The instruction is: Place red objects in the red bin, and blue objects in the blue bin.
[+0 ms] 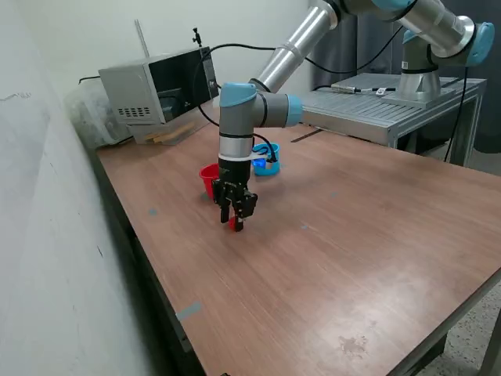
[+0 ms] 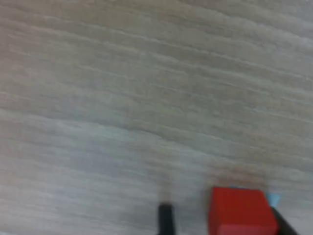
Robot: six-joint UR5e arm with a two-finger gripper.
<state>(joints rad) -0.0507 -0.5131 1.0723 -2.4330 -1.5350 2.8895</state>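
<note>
Wood-grain counter carries a solid red cube between the black fingers of the lowered hand, not yet gripped, near the round red cup.

Red cube on table, red cup — light blue cup behind

The arm is hiding part of the red cup; the wrist frame's edge is cutting off the blurred red cube.
</note>
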